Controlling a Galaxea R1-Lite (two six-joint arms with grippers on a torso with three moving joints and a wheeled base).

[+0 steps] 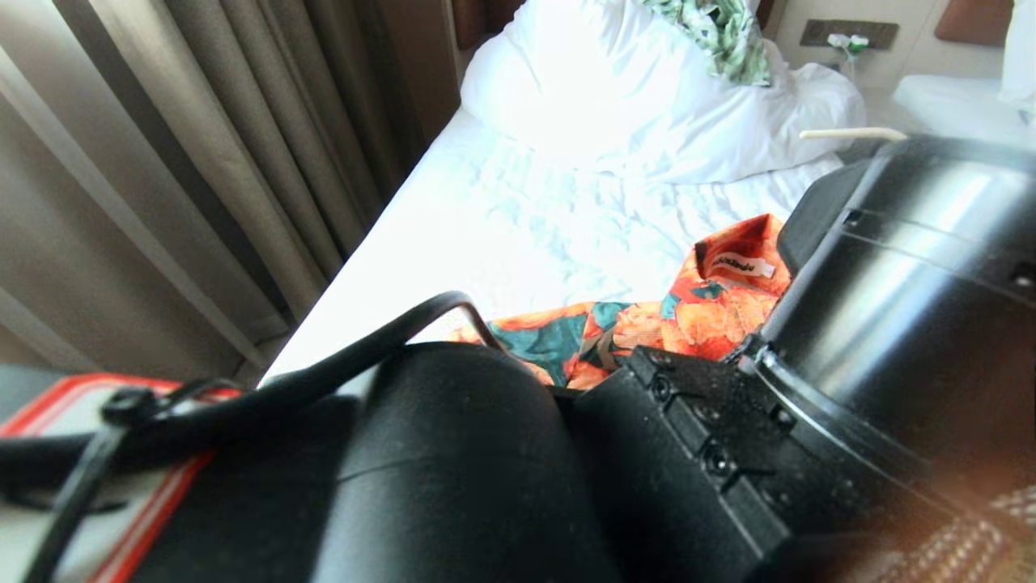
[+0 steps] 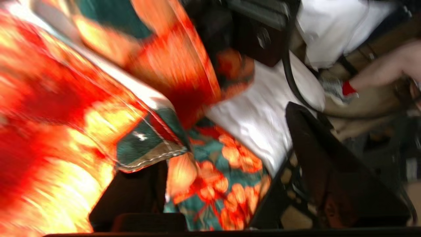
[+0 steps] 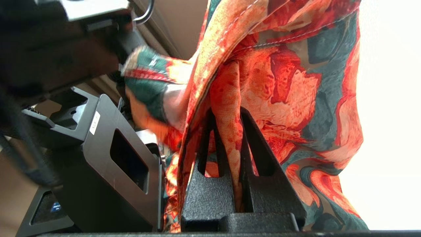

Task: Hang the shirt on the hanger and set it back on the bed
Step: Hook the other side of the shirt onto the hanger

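The orange-flowered shirt (image 1: pixel 712 312) lies on the bed (image 1: pixel 453 235) with its white neck label up, partly hidden behind my left arm. In the right wrist view my right gripper (image 3: pixel 228 121) is shut on a fold of the shirt (image 3: pixel 279 82), which drapes over both fingers. My left gripper (image 2: pixel 227 138) stands open right beside it. Its dark fingers (image 2: pixel 315 164) are wide apart, with shirt cloth (image 2: pixel 223 184) and white sheet showing between them and a shirt corner (image 2: pixel 144 148) hanging loose by one finger. A cream piece of the hanger (image 1: pixel 850 134) shows behind the left arm.
A white pillow (image 1: pixel 583 89) and a green-and-white leafy cloth (image 1: pixel 728 32) lie at the head of the bed. Beige curtains (image 1: pixel 202 162) run close along the bed's left edge. A second white bed (image 1: pixel 955 105) stands at the far right. The left arm fills the foreground.
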